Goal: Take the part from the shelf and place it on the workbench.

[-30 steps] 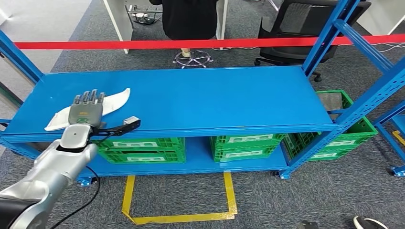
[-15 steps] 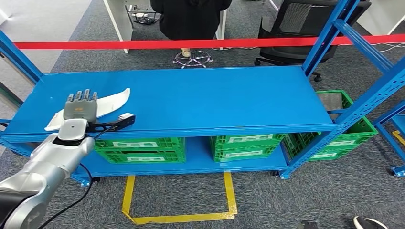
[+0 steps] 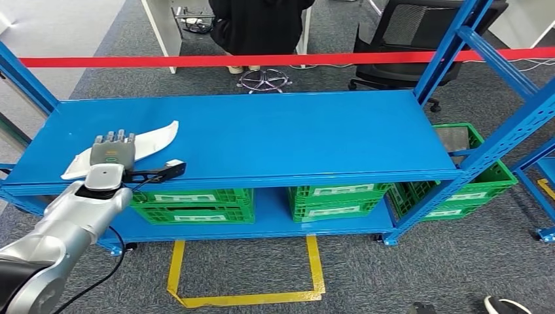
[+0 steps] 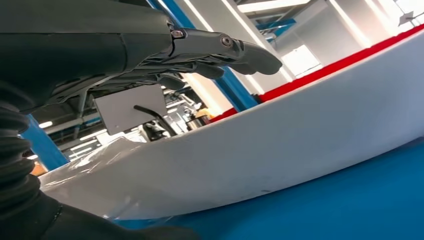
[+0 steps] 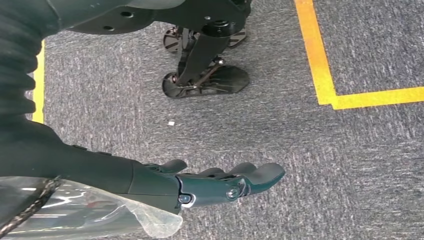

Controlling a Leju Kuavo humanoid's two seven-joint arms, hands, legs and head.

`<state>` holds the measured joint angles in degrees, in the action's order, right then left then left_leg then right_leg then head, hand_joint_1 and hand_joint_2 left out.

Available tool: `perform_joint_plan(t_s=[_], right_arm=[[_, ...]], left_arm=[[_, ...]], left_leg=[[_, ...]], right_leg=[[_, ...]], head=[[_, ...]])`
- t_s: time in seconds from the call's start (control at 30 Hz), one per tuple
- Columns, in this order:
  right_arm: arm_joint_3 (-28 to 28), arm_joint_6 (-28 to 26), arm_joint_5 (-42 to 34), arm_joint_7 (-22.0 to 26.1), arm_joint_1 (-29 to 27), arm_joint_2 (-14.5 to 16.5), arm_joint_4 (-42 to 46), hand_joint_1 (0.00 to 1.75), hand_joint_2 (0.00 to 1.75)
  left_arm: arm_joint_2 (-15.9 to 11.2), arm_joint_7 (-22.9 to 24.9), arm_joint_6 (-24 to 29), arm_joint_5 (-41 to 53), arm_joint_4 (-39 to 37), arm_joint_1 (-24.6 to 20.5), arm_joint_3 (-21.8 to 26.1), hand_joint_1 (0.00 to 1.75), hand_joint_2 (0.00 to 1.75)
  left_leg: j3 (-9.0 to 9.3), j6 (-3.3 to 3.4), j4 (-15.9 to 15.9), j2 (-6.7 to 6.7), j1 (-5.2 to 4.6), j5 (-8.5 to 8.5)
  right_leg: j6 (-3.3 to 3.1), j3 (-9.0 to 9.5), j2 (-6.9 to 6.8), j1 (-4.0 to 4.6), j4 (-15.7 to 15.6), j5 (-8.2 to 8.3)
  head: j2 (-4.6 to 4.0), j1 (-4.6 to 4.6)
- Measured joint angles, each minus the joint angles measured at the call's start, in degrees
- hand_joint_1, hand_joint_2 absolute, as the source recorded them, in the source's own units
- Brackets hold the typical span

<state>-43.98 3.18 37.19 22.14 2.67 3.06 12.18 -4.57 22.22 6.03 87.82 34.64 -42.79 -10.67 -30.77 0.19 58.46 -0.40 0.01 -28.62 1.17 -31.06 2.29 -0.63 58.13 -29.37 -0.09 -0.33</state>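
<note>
Part (image 3: 154, 139), white, long and curved, lies near the shelf's (image 3: 294, 137) front-left corner in the head view, the left hand (image 3: 112, 152) spread flat above its middle, holding nothing. It looks thin, light and smooth, so likely slippery; grasping mid-length seems best. From the left wrist, fingers (image 4: 235, 47) hover extended over the part (image 4: 280, 145), apart from it. In the right wrist view, the right hand (image 5: 215, 182) hangs loosely open over carpet (image 5: 300, 140).

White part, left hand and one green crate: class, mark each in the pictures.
white part (image 3: 160, 136), head view, on its curved far tip.
left hand (image 3: 112, 150), head view, on its back.
green crate (image 3: 335, 200), head view, on its front wall.
</note>
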Motion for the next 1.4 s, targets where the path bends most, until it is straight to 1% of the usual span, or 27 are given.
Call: perform_joint_plan(t_s=[0.03,0.07,0.1,0.17,0.2,0.27,0.37,0.43,1.03,1.23,1.4], right_arm=[[-0.04,0.04,0.08,0.01,0.0,0.01,-0.01,0.0,1.75],[-0.11,0.08,0.15,0.02,0.0,0.02,-0.01,0.0,1.75],[-0.17,0.1,0.23,0.03,0.0,0.04,-0.01,0.0,1.75],[-0.28,0.13,0.35,0.07,-0.01,0.07,-0.01,0.0,1.75],[-0.31,0.14,0.39,0.08,-0.01,0.08,-0.01,0.0,1.75],[-0.34,0.14,0.42,0.09,-0.01,0.1,-0.01,0.0,1.75],[-0.38,0.14,0.48,0.1,-0.01,0.11,-0.01,0.0,1.75],[-0.4,0.14,0.51,0.13,-0.01,0.13,-0.01,0.0,1.75],[-0.61,0.08,0.58,0.2,-0.04,0.13,-0.05,0.0,1.75],[-1.28,0.26,0.97,1.02,-0.05,0.15,-0.05,0.0,1.75],[-1.57,0.42,1.73,2.17,-0.15,0.62,-0.05,0.0,1.75]], left_arm=[[0.01,0.18,-0.4,0.0,0.01,-0.05,-0.02,0.09,1.75],[0.02,0.28,-0.74,0.0,0.01,-0.09,-0.03,0.23,1.75],[0.03,0.37,-1.04,0.0,0.01,-0.11,-0.04,0.62,1.75],[0.04,0.49,-1.42,0.0,0.01,-0.11,-0.06,1.3,1.75],[0.05,0.57,-1.53,0.0,0.01,-0.1,-0.08,1.55,1.75],[0.07,0.71,-1.73,0.0,0.01,-0.09,-0.13,1.58,1.75],[0.12,0.85,-1.98,0.0,0.01,-0.08,-0.2,1.71,1.75],[0.15,0.88,-2.24,0.0,0.01,-0.06,-0.22,1.75,1.75],[0.61,0.75,-3.17,0.02,0.39,0.03,-0.33,1.75,1.75],[0.55,-1.86,-2.84,0.01,1.2,0.44,-1.09,1.75,1.75],[0.17,-4.73,0.42,-0.04,2.23,1.31,-1.16,1.75,1.75]], left_leg=[[0.0,0.0,0.0,0.0,0.0,0.0],[0.0,0.0,0.0,0.0,0.0,0.0],[0.0,0.0,0.0,0.0,0.0,0.0],[0.0,0.0,0.0,0.0,0.0,0.0],[0.0,0.0,0.0,0.0,0.0,0.01],[0.0,0.0,0.0,0.0,0.0,0.01],[0.0,0.0,0.0,0.0,0.0,0.01],[0.0,0.0,0.0,0.0,0.0,0.01],[-0.01,0.0,0.0,0.02,0.0,0.02],[-0.02,0.0,0.0,0.01,0.0,0.02],[-0.02,0.0,0.0,0.01,0.0,0.02]], right_leg=[[0.0,0.0,0.0,0.0,0.0,0.0],[0.0,0.0,0.0,0.0,0.0,0.0],[0.0,0.0,0.0,0.0,0.0,0.0],[0.0,0.0,0.0,0.0,0.0,0.0],[0.0,0.0,0.0,0.0,0.0,0.0],[0.0,0.0,0.0,0.0,0.0,0.01],[0.0,0.0,0.0,0.0,0.0,0.01],[0.0,0.0,0.0,0.0,0.0,0.01],[0.0,-0.02,0.03,0.0,0.0,0.01],[0.0,-0.01,0.01,0.0,0.0,0.01],[0.0,-0.01,0.01,0.0,0.0,0.01]], head=[[0.0,-0.01],[0.0,-0.01],[0.0,-0.01],[0.0,-0.01],[0.0,-0.02],[0.0,-0.01],[0.0,-0.01],[0.0,-0.01],[0.0,-0.01],[0.0,-0.01],[0.0,-0.01]])
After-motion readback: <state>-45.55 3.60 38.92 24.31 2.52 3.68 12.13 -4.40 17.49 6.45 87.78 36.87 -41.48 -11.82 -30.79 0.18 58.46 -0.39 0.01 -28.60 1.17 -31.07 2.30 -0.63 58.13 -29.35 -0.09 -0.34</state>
